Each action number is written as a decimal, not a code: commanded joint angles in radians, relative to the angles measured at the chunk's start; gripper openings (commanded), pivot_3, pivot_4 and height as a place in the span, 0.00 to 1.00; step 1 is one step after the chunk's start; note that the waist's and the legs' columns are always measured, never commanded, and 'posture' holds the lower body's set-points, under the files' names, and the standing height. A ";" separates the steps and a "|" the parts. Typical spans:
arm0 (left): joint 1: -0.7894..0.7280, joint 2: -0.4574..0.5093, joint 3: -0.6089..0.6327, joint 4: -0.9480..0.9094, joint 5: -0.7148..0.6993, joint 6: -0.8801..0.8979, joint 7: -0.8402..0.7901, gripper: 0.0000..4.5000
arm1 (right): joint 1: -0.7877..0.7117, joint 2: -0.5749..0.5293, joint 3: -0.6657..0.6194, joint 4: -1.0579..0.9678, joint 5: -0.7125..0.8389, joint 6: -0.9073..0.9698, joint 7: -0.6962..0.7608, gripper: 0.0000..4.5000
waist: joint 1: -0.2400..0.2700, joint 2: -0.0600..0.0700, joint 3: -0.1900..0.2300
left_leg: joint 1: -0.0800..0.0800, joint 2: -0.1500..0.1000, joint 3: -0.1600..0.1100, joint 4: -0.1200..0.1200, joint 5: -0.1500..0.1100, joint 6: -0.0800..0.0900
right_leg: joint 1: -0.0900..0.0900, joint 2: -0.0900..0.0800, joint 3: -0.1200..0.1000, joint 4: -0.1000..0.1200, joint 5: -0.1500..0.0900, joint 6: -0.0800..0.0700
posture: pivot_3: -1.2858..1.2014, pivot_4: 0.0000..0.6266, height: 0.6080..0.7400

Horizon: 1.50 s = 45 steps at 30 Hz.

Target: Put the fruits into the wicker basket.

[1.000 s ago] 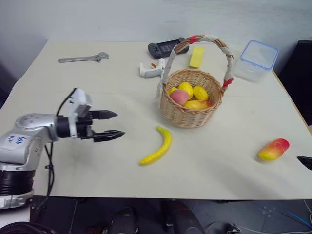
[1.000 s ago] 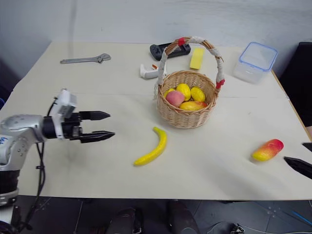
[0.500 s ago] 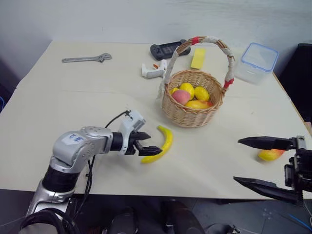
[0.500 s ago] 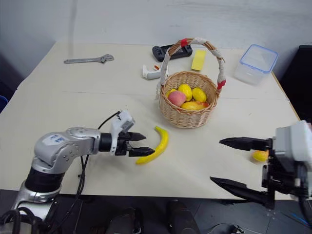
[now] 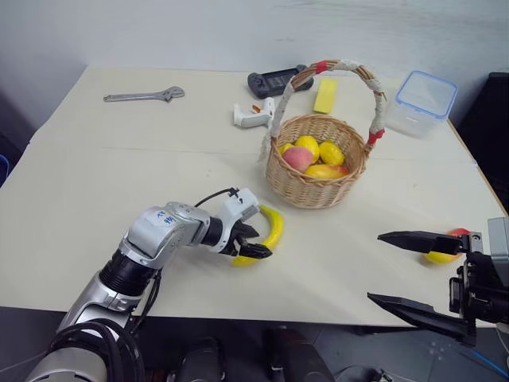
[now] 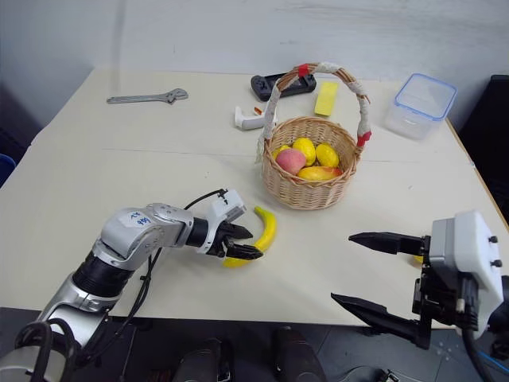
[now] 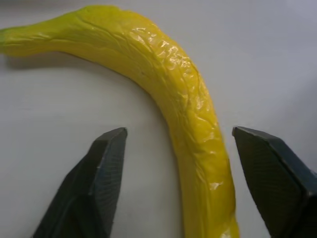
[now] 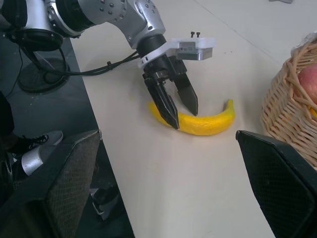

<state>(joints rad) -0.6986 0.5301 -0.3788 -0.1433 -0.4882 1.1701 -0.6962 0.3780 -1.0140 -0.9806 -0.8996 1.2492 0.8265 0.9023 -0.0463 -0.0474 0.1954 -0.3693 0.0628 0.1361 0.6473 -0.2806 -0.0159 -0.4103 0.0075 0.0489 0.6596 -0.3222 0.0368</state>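
A long curved yellow banana lies on the pale table in front of the wicker basket. My left gripper straddles the banana's lower end; the left wrist view shows the banana between the two fingers with a gap on each side, so the gripper is open. The basket holds lemons, a pink peach and a mango. Another yellow-red mango lies at the right, half hidden behind my right gripper. That gripper hangs wide open and empty over the table's front edge.
Along the back of the table lie a wrench, a white handheld tool, a black controller and a flat yellow block. A clear box with a blue rim stands at the back right. The front edge runs close below both grippers.
My left gripper swung right and down to the banana, and its fingers have narrowed around it. My right gripper came in from the right edge, then held still.
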 commanded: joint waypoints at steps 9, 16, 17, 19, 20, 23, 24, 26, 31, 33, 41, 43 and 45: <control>0.014 0.088 -0.037 0.013 0.059 -0.037 -0.089 0.12 | 0.035 0.011 -0.048 0.010 -0.003 -0.049 0.011 1.00 | -0.006 0.000 0.000 | 0.000 0.000 0.000 0.000 -0.002 0.005 | 0.000 0.000 0.000 0.000 0.000 0.000 | 0.52 0.24 1.00; 0.006 0.338 0.085 0.039 0.052 -0.251 -0.314 0.12 | -0.004 -0.014 -0.026 0.057 -0.013 -0.058 -0.010 1.00 | -0.013 -0.001 0.000 | 0.001 0.001 0.000 -0.001 -0.001 0.004 | -0.002 0.001 0.000 0.000 -0.001 -0.003 | 0.52 0.24 1.00; 0.003 0.367 0.100 0.035 0.043 -0.289 -0.365 0.12 | -0.008 -0.016 -0.023 0.060 -0.013 -0.057 -0.012 1.00 | -0.010 -0.001 0.000 | 0.000 0.001 0.000 -0.002 -0.001 0.004 | -0.002 0.001 0.000 0.000 -0.001 -0.003 | 0.52 0.24 1.00; -0.021 0.397 0.112 0.041 0.059 -0.371 -0.429 0.12 | -0.023 -0.020 -0.009 0.067 -0.010 -0.054 -0.028 1.00 | -0.007 0.000 0.000 | -0.001 0.001 0.000 -0.002 -0.001 0.005 | -0.002 0.000 0.000 -0.001 -0.001 -0.004 | 0.52 0.24 1.00; -0.043 0.394 0.117 0.049 0.064 -0.397 -0.449 0.12 | -0.031 -0.022 -0.002 0.068 -0.008 -0.052 -0.038 1.00 | -0.001 0.000 0.000 | -0.001 0.001 0.000 -0.002 -0.002 0.005 | -0.002 0.000 -0.001 -0.002 -0.001 -0.004 | 0.52 0.24 1.00; -0.174 0.317 0.131 0.101 0.051 -0.393 -0.465 0.12 | -0.060 -0.030 0.023 0.069 0.006 -0.049 -0.079 1.00 | 0.021 -0.001 0.000 | -0.003 0.000 -0.001 -0.001 -0.003 0.007 | -0.002 -0.002 -0.002 -0.004 -0.001 -0.004 | 0.52 0.24 1.00; -0.235 0.267 0.130 0.131 0.048 -0.368 -0.448 0.12 | -0.069 -0.030 0.031 0.067 0.013 -0.048 -0.093 1.00 | 0.025 -0.001 0.000 | -0.005 0.000 -0.002 0.000 -0.003 0.007 | -0.002 -0.002 -0.003 -0.005 -0.001 -0.003 | 0.52 0.24 1.00; -0.345 0.161 0.115 0.200 0.057 -0.302 -0.395 0.12 | -0.082 -0.030 0.044 0.063 0.021 -0.047 -0.116 1.00 | 0.035 -0.001 0.000 | -0.007 -0.001 -0.003 0.001 -0.004 0.008 | -0.002 -0.002 -0.005 -0.006 0.000 -0.002 | 0.52 0.24 1.00; -0.573 -0.120 0.156 0.474 0.076 -0.107 -0.199 0.12 | -0.093 -0.023 0.064 0.043 0.039 -0.047 -0.167 1.00 | 0.037 0.000 0.000 | -0.010 -0.002 -0.003 0.004 -0.006 0.011 | -0.003 -0.003 -0.004 -0.007 0.000 0.004 | 0.52 0.24 1.00; -0.597 -0.160 0.117 0.475 0.091 -0.130 -0.220 0.12 | -0.091 -0.015 0.058 0.040 0.058 -0.050 -0.189 1.00 | 0.022 0.000 0.000 | -0.012 -0.002 -0.003 0.003 -0.005 0.006 | -0.005 -0.002 -0.004 -0.006 -0.002 0.005 | 0.52 0.24 1.00; -0.711 -0.331 0.035 0.696 0.247 -0.321 -0.165 0.12 | -0.098 -0.021 0.054 0.035 0.094 -0.057 -0.244 1.00 | 0.018 0.000 0.000 | -0.019 -0.001 -0.003 0.002 -0.002 -0.001 | -0.017 0.000 -0.003 0.002 -0.006 0.004 | 0.52 0.24 1.00; -0.751 -0.372 0.048 0.808 0.292 -0.395 -0.118 0.12 | -0.100 -0.021 0.054 0.036 0.100 -0.060 -0.254 1.00 | 0.018 0.000 0.000 | -0.018 -0.002 -0.003 0.003 -0.001 -0.001 | -0.017 0.000 -0.003 0.002 -0.005 0.003 | 0.52 0.24 1.00; -0.788 -0.413 0.066 0.922 0.327 -0.467 -0.068 0.12 | -0.103 -0.021 0.058 0.033 0.098 -0.062 -0.261 1.00 | 0.017 0.000 0.000 | -0.018 -0.002 -0.003 0.003 -0.001 0.000 | -0.017 -0.001 -0.002 0.002 -0.005 0.003 | 0.52 0.24 1.00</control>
<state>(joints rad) -1.4407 0.1379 -0.3394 0.7157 -0.1971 0.7749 -0.8054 0.2842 -1.0346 -0.9040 -0.8566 1.3308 0.7850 0.6512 -0.0292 -0.0473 0.1956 -0.3878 0.0608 0.1337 0.6505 -0.2816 -0.0156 -0.4269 0.0068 0.0468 0.6619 -0.3266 0.0400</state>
